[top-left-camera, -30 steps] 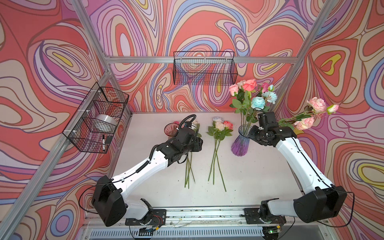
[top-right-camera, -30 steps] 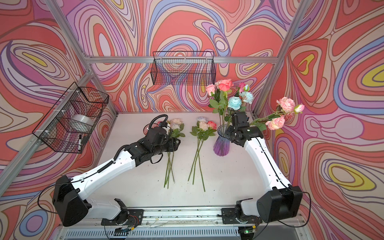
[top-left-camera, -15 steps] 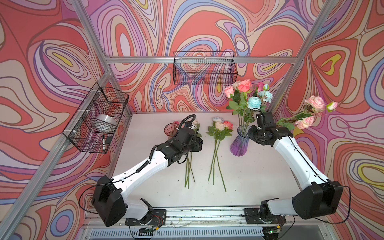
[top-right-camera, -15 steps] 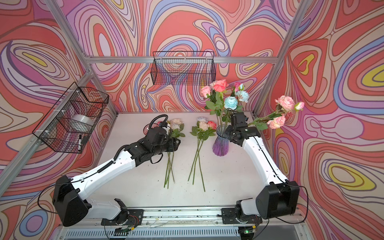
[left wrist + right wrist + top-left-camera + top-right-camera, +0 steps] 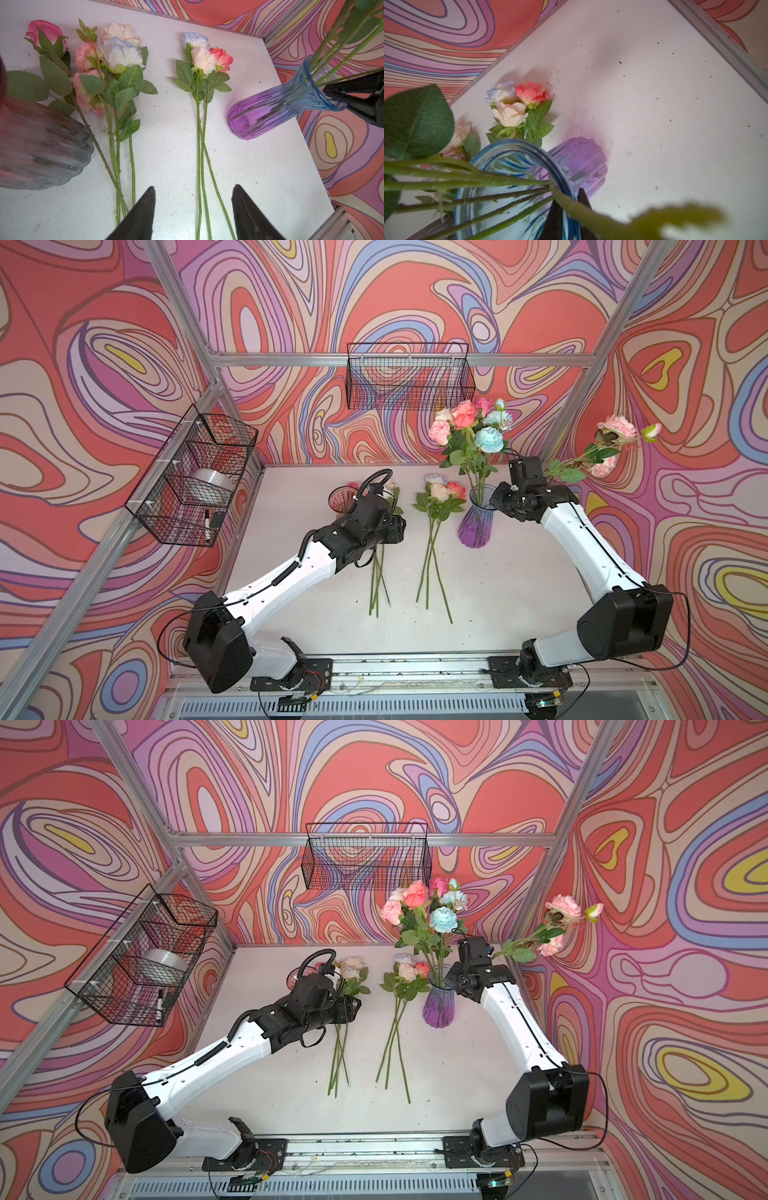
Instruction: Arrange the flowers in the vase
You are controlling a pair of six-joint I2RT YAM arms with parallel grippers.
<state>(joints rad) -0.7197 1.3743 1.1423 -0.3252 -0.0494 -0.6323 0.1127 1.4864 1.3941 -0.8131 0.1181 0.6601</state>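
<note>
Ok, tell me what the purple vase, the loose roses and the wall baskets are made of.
Purple vase: apparently glass; see-through, glossy, ribbed.
Loose roses: likely fabric petals, matte and veined; their stems look like smooth plastic.
Wall baskets: thin black wire mesh, probably coated metal.

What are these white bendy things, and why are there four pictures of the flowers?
They are two robot arms, a left arm and a right arm, each ending in a two-fingered gripper. Two pictures look down from above; two come from cameras on the wrists. On the table lie loose roses beside a purple vase that already holds a bouquet. The left gripper is open over the roses, holding nothing. The right gripper pinches the vase's rim.
</note>
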